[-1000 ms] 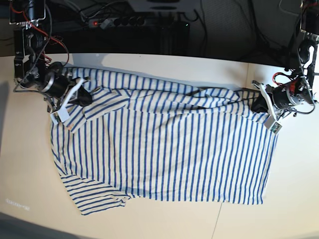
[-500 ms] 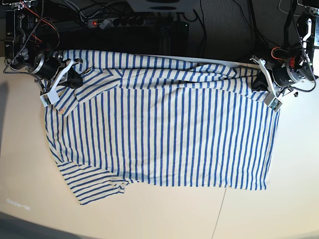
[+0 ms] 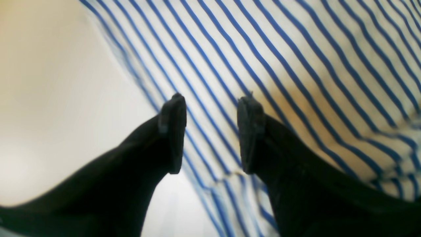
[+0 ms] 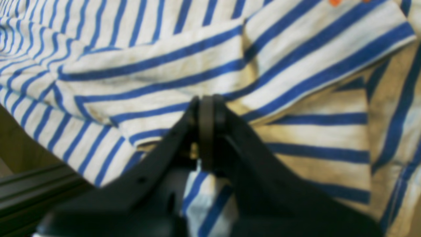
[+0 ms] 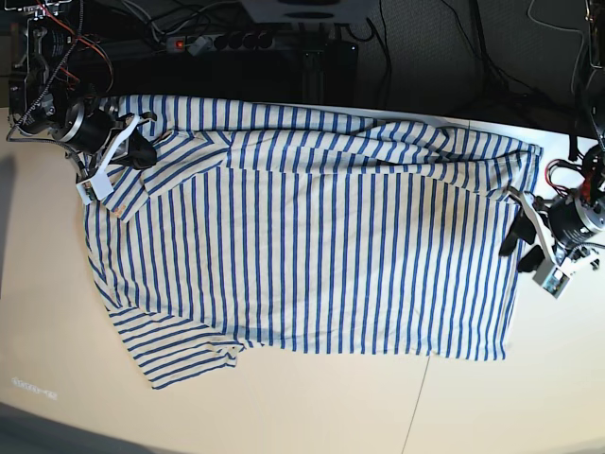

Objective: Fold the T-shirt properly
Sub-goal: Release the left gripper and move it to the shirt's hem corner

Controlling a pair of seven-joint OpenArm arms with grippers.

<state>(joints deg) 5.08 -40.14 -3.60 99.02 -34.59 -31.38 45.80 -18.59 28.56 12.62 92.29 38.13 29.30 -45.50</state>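
Observation:
The white, blue-striped T-shirt lies spread wide on the table, with one sleeve at the front left. My right gripper is at the back left and is shut on a fold of the shirt near its shoulder; in the right wrist view its jaws pinch the striped cloth. My left gripper is open and empty at the shirt's right edge. In the left wrist view its fingers stand apart just above the striped cloth, which lies beside bare table.
The pale table has a seam running toward its front edge. Behind its back edge are a black power strip and several cables. The shirt's back edge lies near that edge of the table.
Both arms pulled the shirt's far edge toward the back of the table. The left gripper then let go of the back right corner, opened, and moved forward along the shirt's right edge.

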